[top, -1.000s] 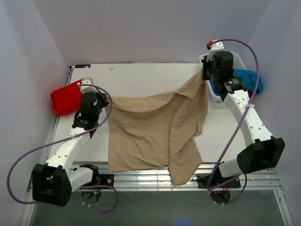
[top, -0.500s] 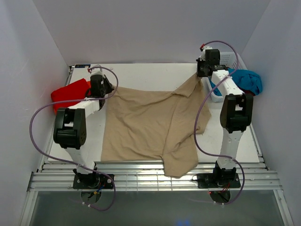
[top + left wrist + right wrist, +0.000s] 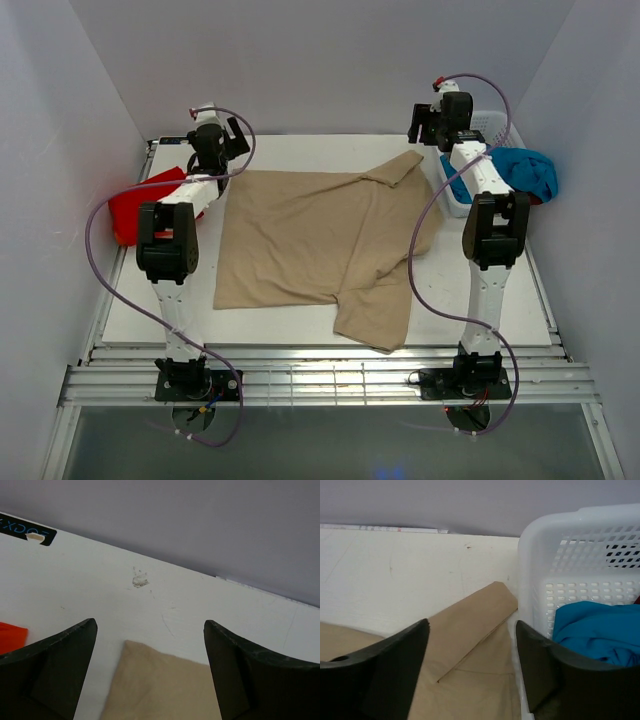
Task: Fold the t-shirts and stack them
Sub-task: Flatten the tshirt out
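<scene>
Because folding needs it flat, we judge, the plain tan cloth t-shirt [image 3: 320, 235] lies spread across the white worktop [image 3: 300, 150]; left gripper [image 3: 150, 635] and right gripper [image 3: 472, 630] hover at its far corners, fingers apart, empty.

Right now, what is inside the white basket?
A crumpled turquoise-blue t-shirt lies in the white basket. Whatever lies under that shirt is covered, so I cannot tell.

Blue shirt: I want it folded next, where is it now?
In the top view the blue shirt sits in the white basket at the table's far right edge, just right of the tan shirt.
</scene>
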